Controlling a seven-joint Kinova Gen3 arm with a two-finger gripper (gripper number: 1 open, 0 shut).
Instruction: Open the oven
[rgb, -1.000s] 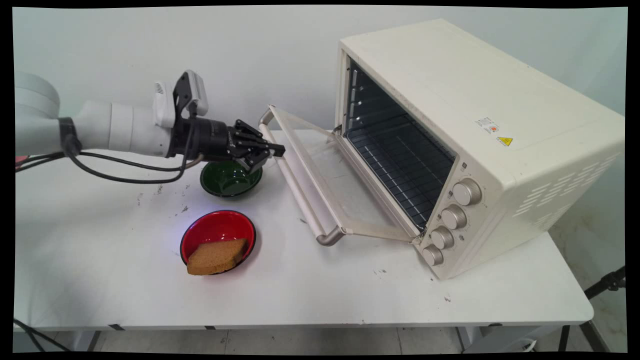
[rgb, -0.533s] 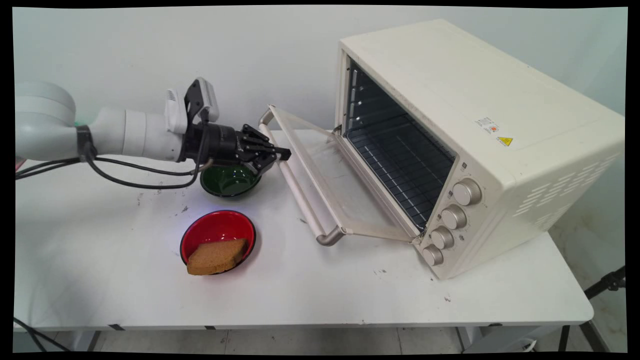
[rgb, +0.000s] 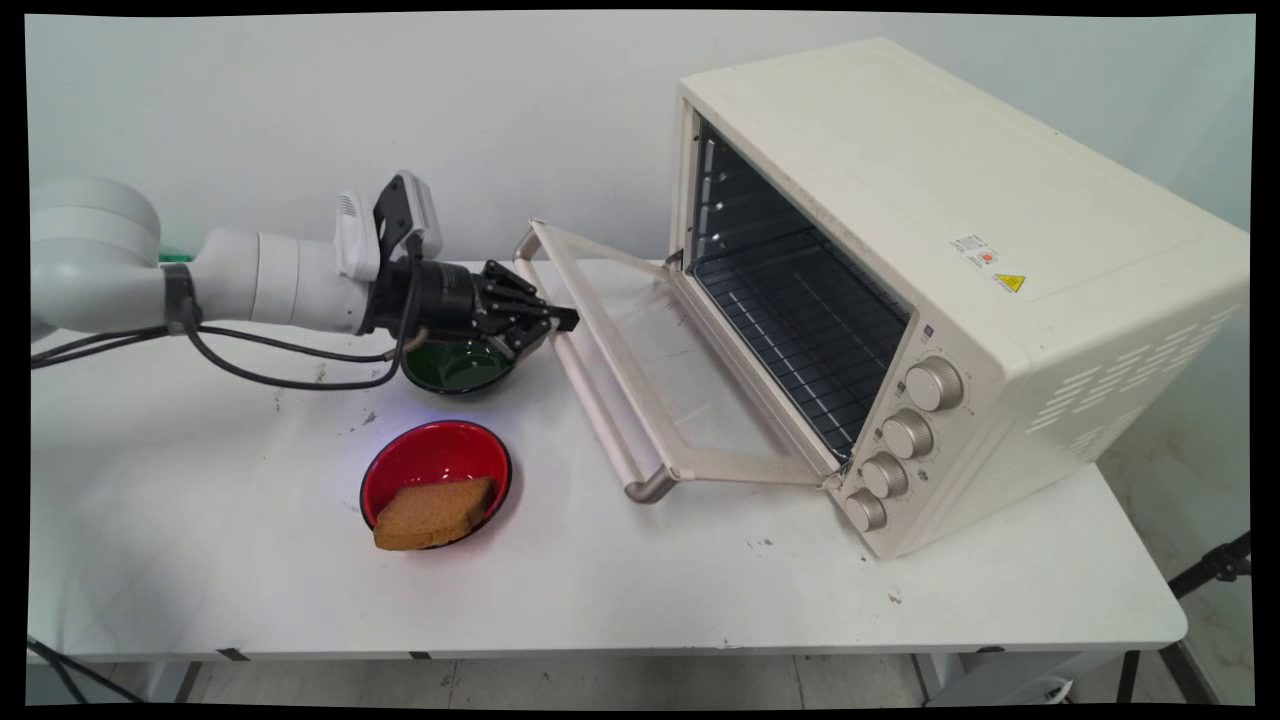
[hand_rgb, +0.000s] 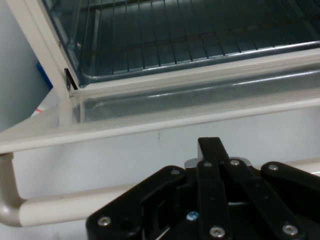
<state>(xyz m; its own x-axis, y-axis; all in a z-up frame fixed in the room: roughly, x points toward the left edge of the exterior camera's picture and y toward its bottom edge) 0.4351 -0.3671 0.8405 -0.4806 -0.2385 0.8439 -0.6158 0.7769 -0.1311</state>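
The gripper (rgb: 560, 320) is pressed, jaws closed, against the handle (rgb: 590, 385) of the oven (rgb: 930, 260) door (rgb: 650, 350) (partly open). A green bowl (rgb: 455, 365) is seen beneath the gripper; bread (rgb: 432, 512) is seen in a red bowl (rgb: 430, 460) nearby.

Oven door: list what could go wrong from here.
1. The gripper sits at the door handle with the door only partly down; it could slip off the round bar.
2. The green bowl lies right under the hand; a lower move might knock it.
3. The cable hangs near that bowl and could snag it.
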